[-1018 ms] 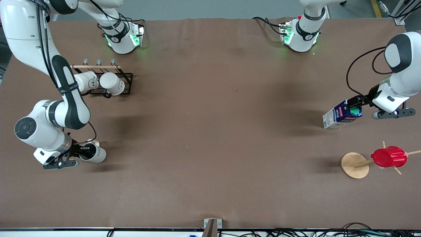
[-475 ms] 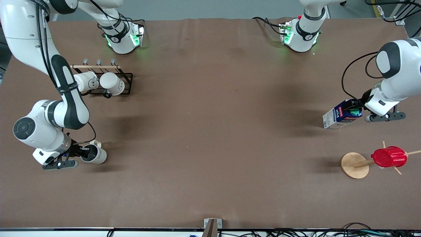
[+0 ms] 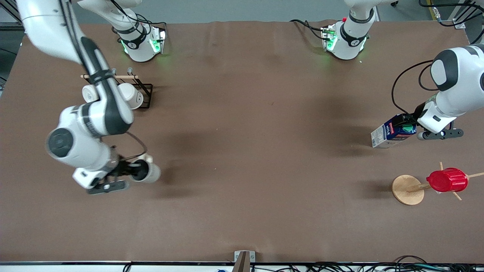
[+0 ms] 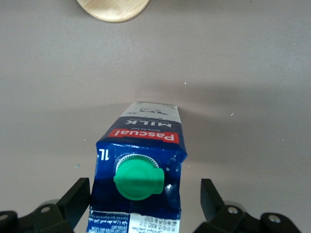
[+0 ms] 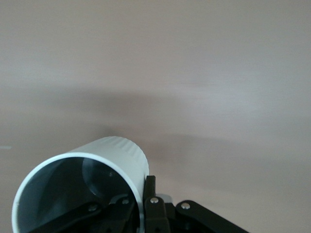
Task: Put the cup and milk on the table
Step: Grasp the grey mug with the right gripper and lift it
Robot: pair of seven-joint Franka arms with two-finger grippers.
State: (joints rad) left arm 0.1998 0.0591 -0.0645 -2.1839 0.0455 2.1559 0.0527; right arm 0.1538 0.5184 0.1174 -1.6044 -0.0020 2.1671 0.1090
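Item: my right gripper. Position: in the air over the table at my right arm's end, nearer the front camera than the black wire rack. State: fingers pinched on the rim wall of the cup, one finger inside the mouth and one outside, as the right wrist view shows.

Item: cup. Beige-white mug, dark inside, carried upright with its mouth turned toward my gripper; clear of the tabletop, its shadow lying on the brown cover beneath.

Item: my left gripper. Position: at the top of the milk, at my left arm's end of the table. State: fingers spread, one on each side of the carton's top and apart from it in the left wrist view.

Item: milk. Dark blue carton, red label, green screw cap, standing on the table.

Item: two white mugs in the wire rack, partly hidden by my right arm.

Item: red ribbed cup on a peg of the wooden stand, nearer the front camera than the milk.
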